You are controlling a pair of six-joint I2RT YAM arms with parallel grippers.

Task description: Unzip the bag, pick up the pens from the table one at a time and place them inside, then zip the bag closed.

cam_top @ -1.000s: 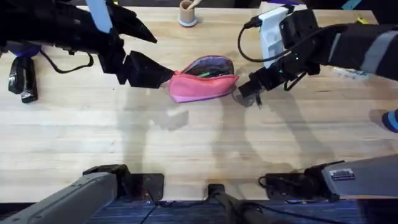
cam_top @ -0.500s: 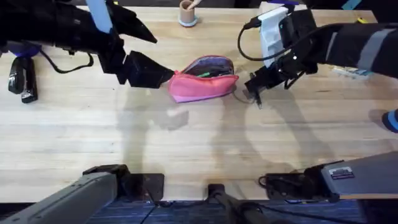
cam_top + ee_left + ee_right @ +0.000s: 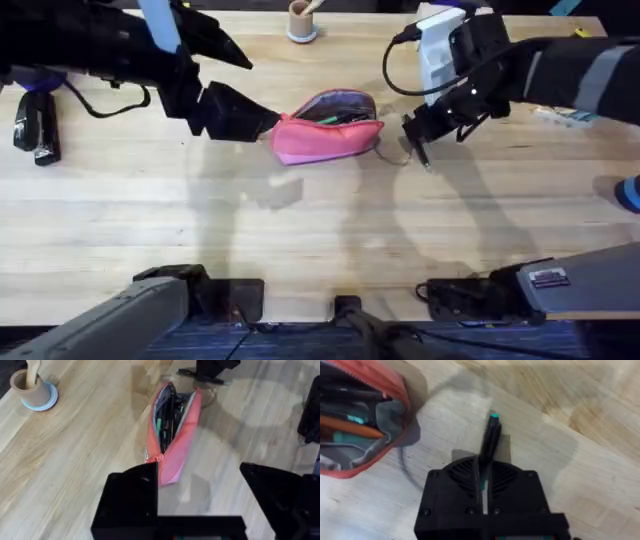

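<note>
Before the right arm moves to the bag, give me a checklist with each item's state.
1. Bag unzipped, mouth open upward: ok.
2. Pen clamped in the right tool, its tip sticking out past the fingers: ok.
3. Pen lifted off the table: cannot tell.
4. Left tool holding the bag's end: no; it is wide open, high above the table, not touching the bag.
5. Room in the bag: ok, pens already inside leave space.
6. Path from right tool to bag mouth free of obstacles: ok.
</note>
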